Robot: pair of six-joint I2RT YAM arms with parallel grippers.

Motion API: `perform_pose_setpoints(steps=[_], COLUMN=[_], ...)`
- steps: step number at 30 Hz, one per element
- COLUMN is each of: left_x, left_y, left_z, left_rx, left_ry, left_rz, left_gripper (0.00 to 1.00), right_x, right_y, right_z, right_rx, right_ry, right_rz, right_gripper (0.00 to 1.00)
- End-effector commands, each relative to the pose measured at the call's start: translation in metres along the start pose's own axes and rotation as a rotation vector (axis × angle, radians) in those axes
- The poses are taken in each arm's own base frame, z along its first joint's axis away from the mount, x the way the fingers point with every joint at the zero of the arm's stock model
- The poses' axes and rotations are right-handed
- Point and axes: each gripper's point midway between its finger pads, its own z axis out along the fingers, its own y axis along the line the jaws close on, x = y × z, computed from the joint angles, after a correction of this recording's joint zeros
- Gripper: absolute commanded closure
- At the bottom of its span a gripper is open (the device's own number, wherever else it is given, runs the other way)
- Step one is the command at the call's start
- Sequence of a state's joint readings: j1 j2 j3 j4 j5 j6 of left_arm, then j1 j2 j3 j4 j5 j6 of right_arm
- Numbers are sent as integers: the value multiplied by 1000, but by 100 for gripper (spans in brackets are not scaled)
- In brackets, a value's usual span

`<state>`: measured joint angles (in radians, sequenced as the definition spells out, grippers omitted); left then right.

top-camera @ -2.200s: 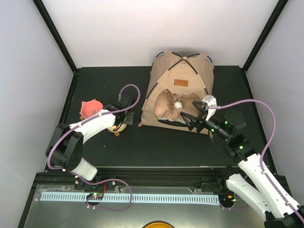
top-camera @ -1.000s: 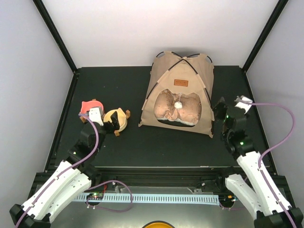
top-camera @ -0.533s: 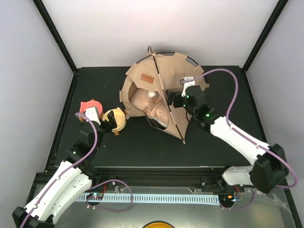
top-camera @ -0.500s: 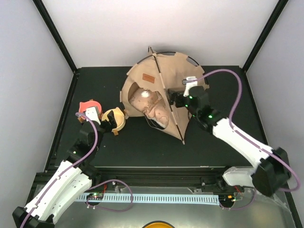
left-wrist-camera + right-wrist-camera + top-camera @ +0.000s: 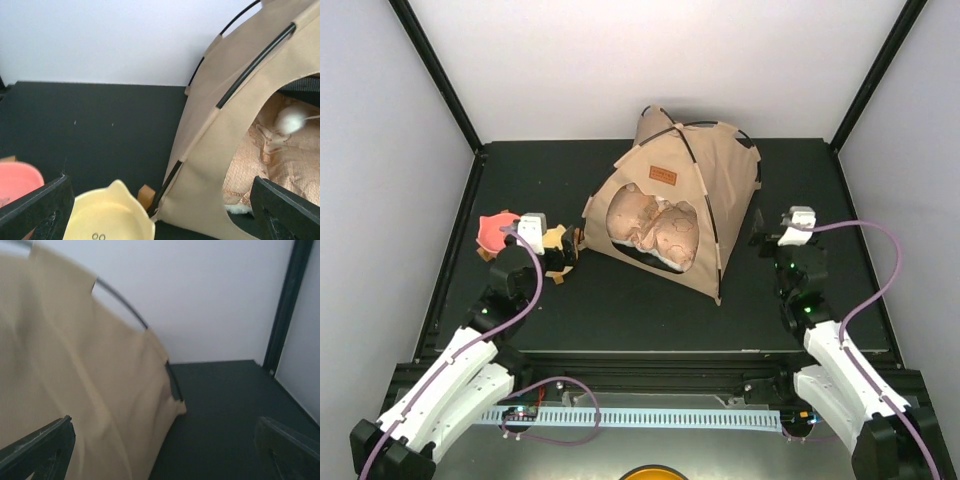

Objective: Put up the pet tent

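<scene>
The pet tent (image 5: 705,205) stands upright at the back middle of the black table, its tan canvas stretched over thin black crossing poles, a brown label patch (image 5: 663,175) above the doorway. The doorway faces near-left and shows a beige cushion (image 5: 655,228) inside. My left gripper (image 5: 562,262) is open, low beside the tent's left corner; in the left wrist view the tent (image 5: 220,150) fills the right half. My right gripper (image 5: 762,232) is open just right of the tent, apart from it. In the right wrist view the tent wall (image 5: 75,380) is close on the left, with nothing between the fingers.
A yellow bowl (image 5: 107,217) lies under my left gripper, with a pink bowl (image 5: 495,228) to its left. A small brown block (image 5: 146,194) sits by the tent's corner. A white pompom (image 5: 292,119) hangs in the doorway. White walls and black posts (image 5: 287,300) bound the table.
The tent, leaning to the left at my right gripper half a second ago, now stands upright with its doorway turned near-left. My right arm has pulled back to the right. The left arm barely moved.
</scene>
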<state>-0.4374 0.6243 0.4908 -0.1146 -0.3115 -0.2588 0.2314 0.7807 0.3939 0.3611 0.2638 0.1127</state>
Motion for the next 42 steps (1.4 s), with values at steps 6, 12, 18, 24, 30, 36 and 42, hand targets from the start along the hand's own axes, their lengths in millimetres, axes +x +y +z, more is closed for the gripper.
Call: perform_pose_setpoints(steps=[6,12,18,24,30,36,42], left_x=[-20,8,22,27,35,37,42], left_y=[38,88,104,108,108,101,103], left_z=[31,60,72,99,91,95,100], left_rx=[-179,-345,-349,-354,-286,-248,-256], left_ry=[-129,-111,-154,-68,-241,-215,-148], left_rz=[91,64,102,154,199,218,199], left_gripper=[1,1,1,3,5,1,1], right_x=[15,60,91,93,94,94,95], right_y=[-4,-23,-54,-57,-54,-54,-54], right_z=[0,15,37,54,56,57,57], right_rx=[16,106,168,156,138,136,137], right_ry=[-75,-28,-12,33,53,55,57], right_rz=[-147,-187,-90,-88,-88,-88,-90], right_gripper=[0,0,1,0,0,0,0])
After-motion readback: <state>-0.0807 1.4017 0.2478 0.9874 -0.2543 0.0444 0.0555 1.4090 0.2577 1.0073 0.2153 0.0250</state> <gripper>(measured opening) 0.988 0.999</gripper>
